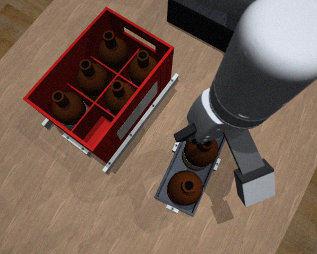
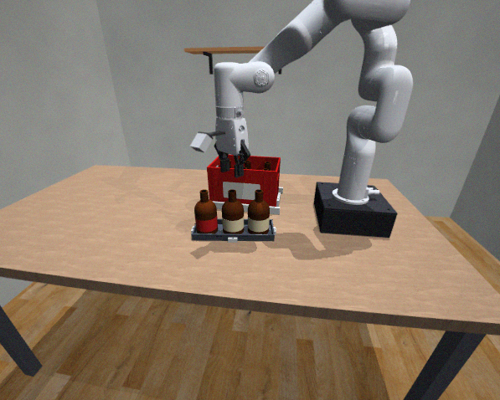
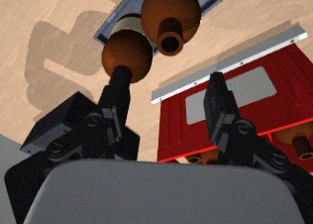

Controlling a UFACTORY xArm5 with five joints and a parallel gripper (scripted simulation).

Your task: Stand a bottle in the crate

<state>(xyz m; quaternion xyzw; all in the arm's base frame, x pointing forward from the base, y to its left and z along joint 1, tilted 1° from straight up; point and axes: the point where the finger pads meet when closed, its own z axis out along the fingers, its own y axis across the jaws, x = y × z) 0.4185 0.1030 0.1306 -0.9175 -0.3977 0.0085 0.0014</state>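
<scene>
The red crate [image 1: 98, 82] holds several brown bottles, one to a cell; the near right cell [image 1: 98, 130] is empty. The grey tray [image 1: 190, 170] stands to its right with three upright bottles, seen in the exterior view: a red-label one [image 2: 205, 212] and two cream-label ones [image 2: 232, 212] [image 2: 259, 212]. From above I see the red-label bottle [image 1: 185, 187] and the middle bottle [image 1: 200, 152]; the arm hides the far one. My gripper [image 2: 231, 165] hangs open and empty close to the tops of the tray's bottles. In the wrist view its fingers stand apart, with bottle tops [image 3: 170, 13] [image 3: 127, 57] close by.
The arm's black base [image 2: 354, 213] stands on the table behind and to the right of the tray. White rails [image 1: 142, 120] hold the crate in place. A small wall shelf [image 2: 224, 50] hangs at the back.
</scene>
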